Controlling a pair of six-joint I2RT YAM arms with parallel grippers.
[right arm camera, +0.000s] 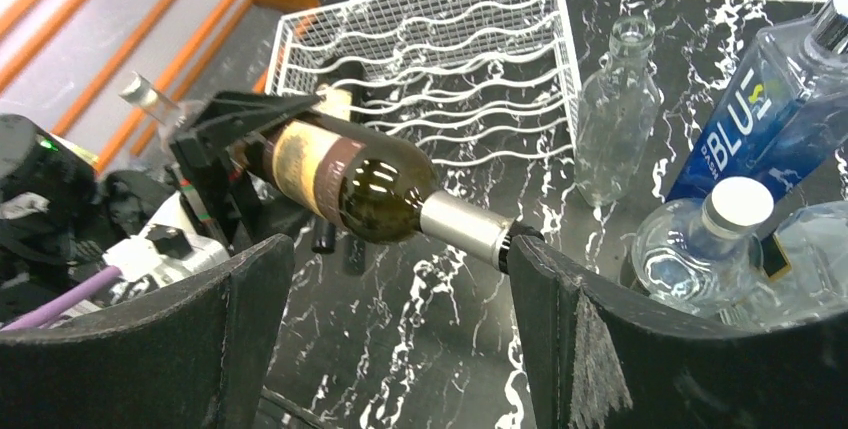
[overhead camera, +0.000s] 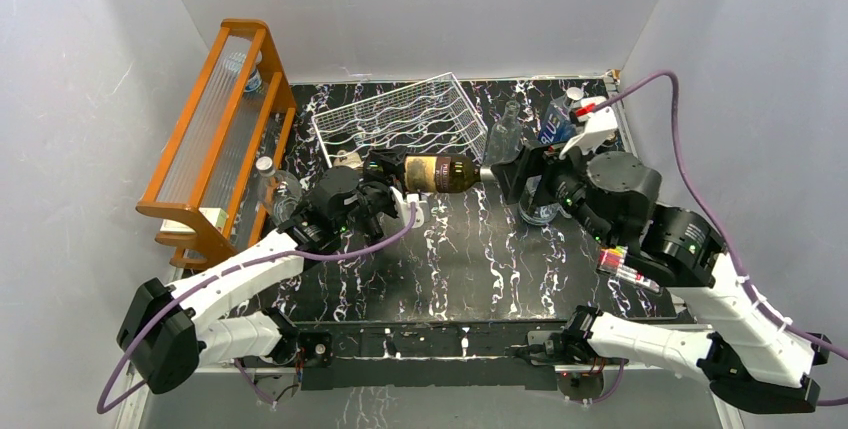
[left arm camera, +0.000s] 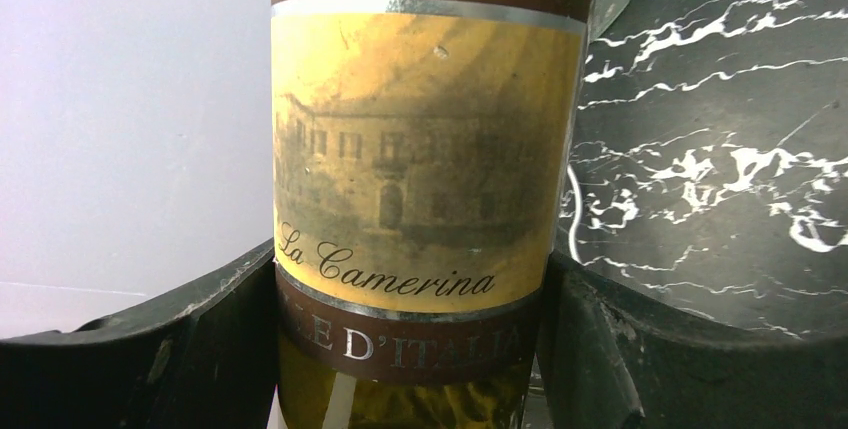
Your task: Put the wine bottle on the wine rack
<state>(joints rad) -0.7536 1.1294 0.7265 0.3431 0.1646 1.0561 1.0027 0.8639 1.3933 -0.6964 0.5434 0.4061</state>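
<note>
**Item 1.** Dark green glass wine bottle (overhead camera: 440, 172) with a yellow-and-brown paper label and silver neck capsule. It is held level above the black white-veined marble tabletop (overhead camera: 470, 269), just in front of the near edge of the flat silver-white wire rack (overhead camera: 400, 114), and is not on the rack.

**Item 2.** Left gripper (overhead camera: 383, 179), clamped across the bottle's lower body with a finger on each side of the label.

**Item 3.** Right gripper (right arm camera: 395, 279), fingers spread wide with nothing between them. The bottle's cap sits at the inner edge of one finger; contact cannot be told.

**Edges and room.** The tall orange wooden shelf (overhead camera: 215, 119) stands along the left wall, beside the rack's left end. Three bottles crowd the right side near the right arm:
- a clear glass bottle (right arm camera: 615, 109)
- a blue bottle (right arm camera: 760, 119)
- a round clear white-capped bottle (right arm camera: 715, 244)

Bare marble shows between the bottle and the arm bases.

**Views.** Only the top view shows both arms whole. Only the left wrist view shows the label print. The right wrist view shows the rack's wavy grooves.

**Writing.** The label reads "PUGLIA", "La Camerina" and "D'ITALIA". The blue bottle reads "BLU".
</note>
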